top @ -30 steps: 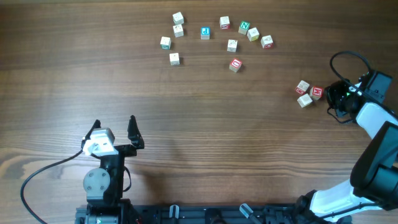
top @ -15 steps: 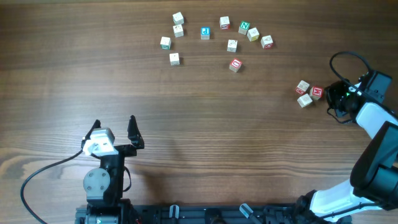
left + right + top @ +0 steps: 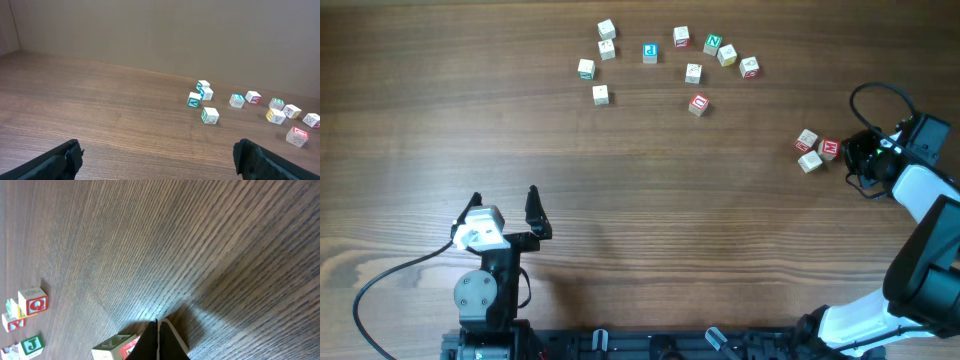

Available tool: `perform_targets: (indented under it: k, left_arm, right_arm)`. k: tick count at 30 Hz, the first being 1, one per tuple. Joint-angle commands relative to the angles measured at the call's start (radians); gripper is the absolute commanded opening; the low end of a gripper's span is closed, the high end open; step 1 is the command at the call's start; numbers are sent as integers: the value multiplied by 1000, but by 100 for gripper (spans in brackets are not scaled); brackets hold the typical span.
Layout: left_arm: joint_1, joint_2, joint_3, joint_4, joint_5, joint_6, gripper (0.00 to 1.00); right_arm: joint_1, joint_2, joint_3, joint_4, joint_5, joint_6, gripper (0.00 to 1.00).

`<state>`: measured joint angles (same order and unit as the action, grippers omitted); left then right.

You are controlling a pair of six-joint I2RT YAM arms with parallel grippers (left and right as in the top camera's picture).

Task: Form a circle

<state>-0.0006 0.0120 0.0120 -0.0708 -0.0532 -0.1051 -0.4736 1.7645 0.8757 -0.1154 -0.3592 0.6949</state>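
Several small lettered cubes lie in a loose arc at the table's far side, among them a blue-faced cube (image 3: pixel 650 52), a green cube (image 3: pixel 712 44) and a red cube (image 3: pixel 698 104). Three more cubes sit apart at the right, including a red-faced cube (image 3: pixel 830 148). My right gripper (image 3: pixel 847 151) is shut with nothing between its fingers. In the right wrist view its tips (image 3: pixel 157 323) are held above the wood, right beside that red-faced cube (image 3: pixel 116 347). My left gripper (image 3: pixel 504 203) stands open and empty near the front, far from the cubes (image 3: pixel 210 115).
The right arm's black cable (image 3: pixel 876 92) loops over the table at the far right. In the right wrist view a Q cube (image 3: pixel 33 301) and a J cube (image 3: pixel 29 345) lie at the left edge. Bare wood (image 3: pixel 670 220) stretches between the arms and the arc.
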Motion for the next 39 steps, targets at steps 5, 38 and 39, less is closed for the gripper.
perform_targets:
  k: [5, 38, 39]
  left_arm:
    - [6, -9, -6, 1, 12, 23, 100]
    - [6, -9, -6, 1, 12, 23, 100]
    - [6, -9, -6, 1, 12, 23, 100]
  right_arm:
    - [6, 20, 13, 0, -32, -15, 4]
    - [26, 20, 13, 42, -88, -37, 4]
    - [30, 20, 13, 48, -88, -38, 5]
